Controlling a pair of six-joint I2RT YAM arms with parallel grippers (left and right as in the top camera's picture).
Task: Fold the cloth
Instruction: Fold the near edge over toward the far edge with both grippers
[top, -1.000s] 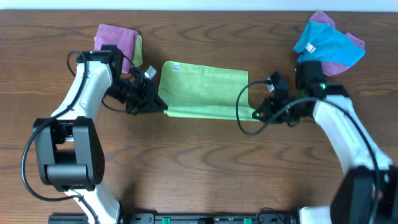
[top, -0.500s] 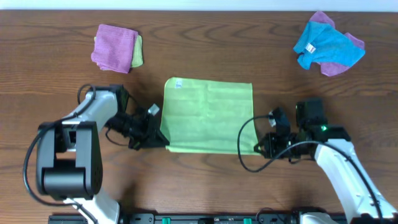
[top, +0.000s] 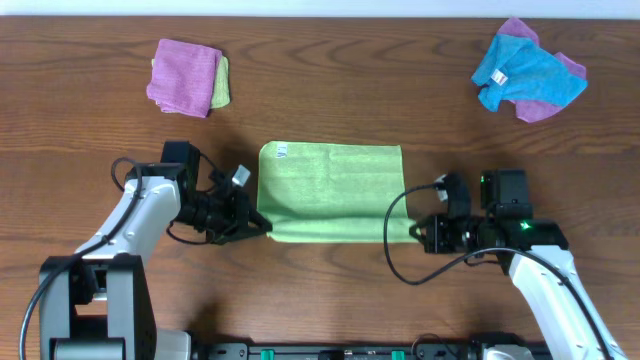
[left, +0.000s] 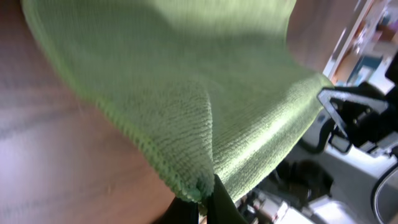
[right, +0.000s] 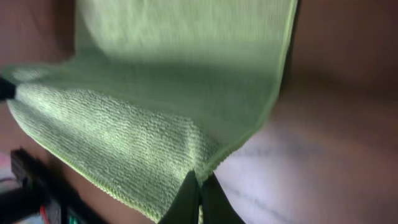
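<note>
Plainly, left gripper (top: 263, 224) and right gripper (top: 418, 234) pinch the green cloth (top: 330, 190); white tag (top: 283, 152) illegible.

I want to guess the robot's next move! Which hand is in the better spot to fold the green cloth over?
Neither wins; probably both together. The left hand pinches the near left corner of the green cloth, the right hand the near right corner.

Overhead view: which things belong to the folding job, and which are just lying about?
In the job: green cloth, pinched at its near corners by the left gripper and right gripper.
Lying about: folded pink and yellow-green cloths, far left; crumpled blue and purple cloths, far right.
</note>
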